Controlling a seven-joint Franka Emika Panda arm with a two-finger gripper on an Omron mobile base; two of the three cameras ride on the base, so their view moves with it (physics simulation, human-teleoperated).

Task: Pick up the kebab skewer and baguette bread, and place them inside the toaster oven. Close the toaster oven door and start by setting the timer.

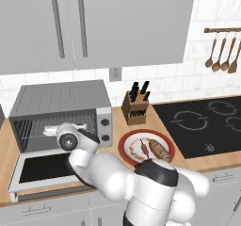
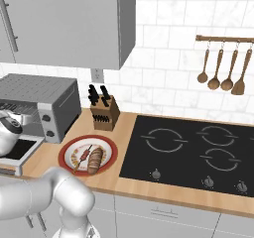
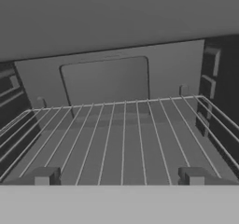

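The toaster oven stands at the left of the counter with its door dropped flat toward me. My gripper is open at the oven's mouth, looking in over the bare wire rack, and nothing sits between its fingertips. In the left base view the hand hovers over the lowered door. To the oven's right a red-rimmed plate carries the kebab skewer and, beside it, the baguette bread. The right base view shows the skewer and baguette lying side by side.
A knife block stands behind the plate. A black cooktop takes up the right of the counter, with wooden utensils hanging above it. Upper cabinets hang over the oven, whose two knobs are on its right panel.
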